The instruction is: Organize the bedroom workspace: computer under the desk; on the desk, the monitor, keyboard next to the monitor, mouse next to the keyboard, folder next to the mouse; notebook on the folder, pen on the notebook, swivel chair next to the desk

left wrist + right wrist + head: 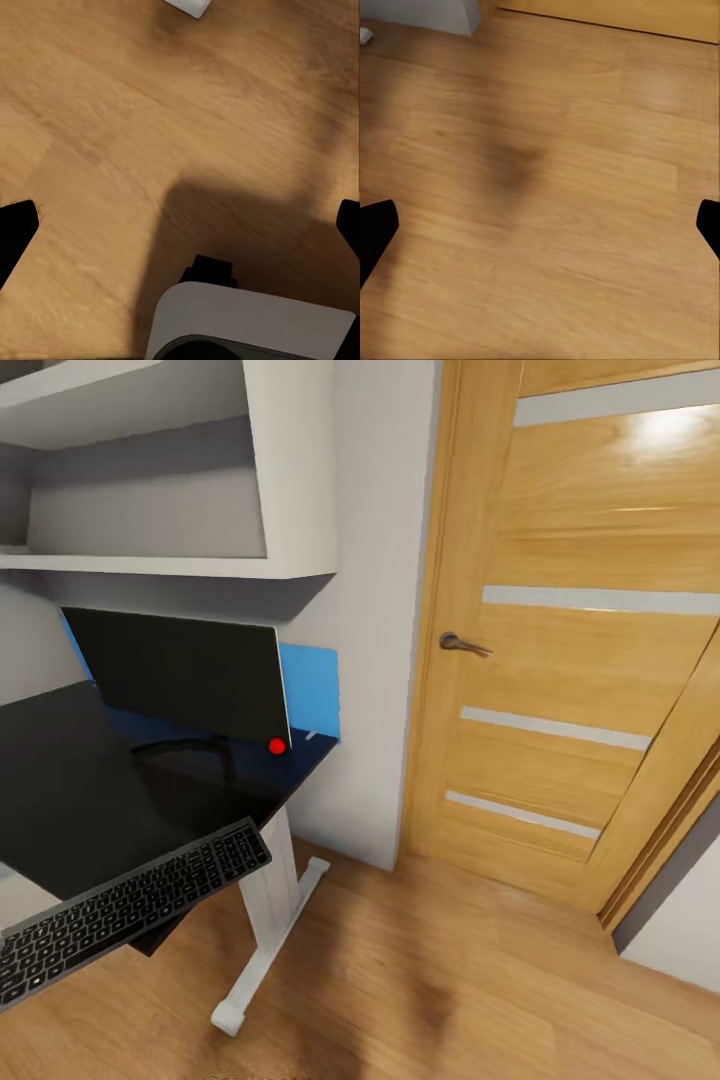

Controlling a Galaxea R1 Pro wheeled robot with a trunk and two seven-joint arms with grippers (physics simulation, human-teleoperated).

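Wooden floor [420,980] lies below the desk [80,800]. Monitor [180,675] stands at its back edge; keyboard [120,910] overhangs the front edge. Both grippers' jaws stand apart.

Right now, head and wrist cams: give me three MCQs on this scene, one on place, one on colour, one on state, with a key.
1. Where is the keyboard?
A. On the floor
B. At the desk's front edge, overhanging it
C. On the wall shelf

2. What colour is the dot on the monitor's lower corner?
A. Green
B. Red
C. White

3. What state is the left gripper in?
A. Shut on the keyboard
B. Shut on a pen
C. Open, holding nothing

Key:
1. B, the head view shows part of the keyboard jutting past the black top.
2. B, a red dot sits at the screen's lower right corner.
3. C, its fingertips stand wide apart over bare wooden floor.
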